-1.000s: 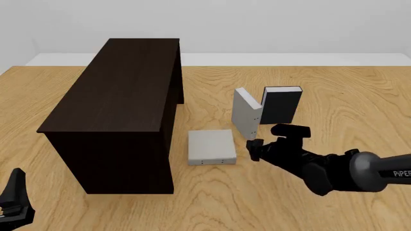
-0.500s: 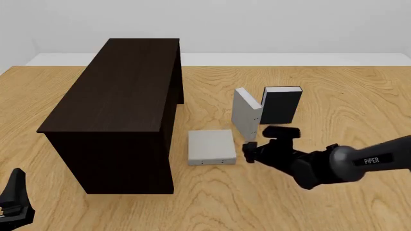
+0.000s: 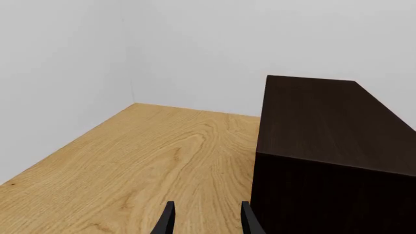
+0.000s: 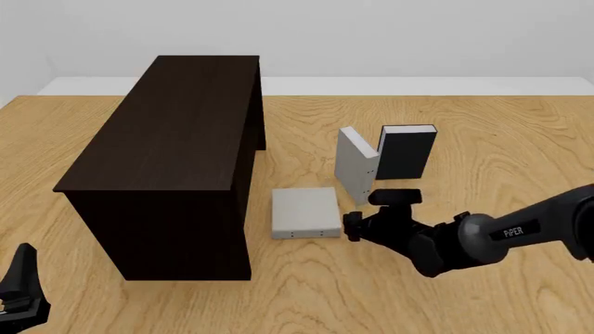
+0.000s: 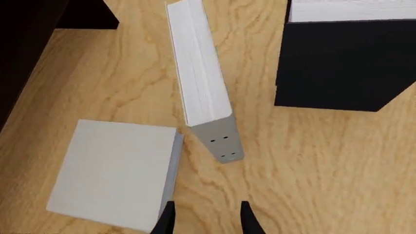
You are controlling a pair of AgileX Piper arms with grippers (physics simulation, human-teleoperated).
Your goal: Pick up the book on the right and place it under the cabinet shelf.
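Note:
The book (image 4: 355,164) is the light-grey one standing upright and angled on the table, right of the cabinet; its white page edge (image 5: 197,63) and grey spine show in the right wrist view. My right gripper (image 4: 352,226) is open and low over the table, just in front of that book's spine and beside the right edge of a flat grey book (image 4: 304,211). Its fingers (image 5: 167,219) hold nothing. The cabinet shelf (image 4: 177,139) is the long dark brown box on the left. My left gripper (image 4: 21,289) is open at the near left corner, beside the cabinet (image 3: 325,146).
A black-covered book (image 4: 407,151) stands upright just right of the grey one, seen close in the right wrist view as the black book (image 5: 344,63). The flat grey book (image 5: 110,173) lies between the cabinet and my right gripper. A white wall runs behind the table.
My right arm has swung left and lower, bringing its gripper from beside the black book's front toward the flat grey book's right edge. The left arm and the books are unmoved.

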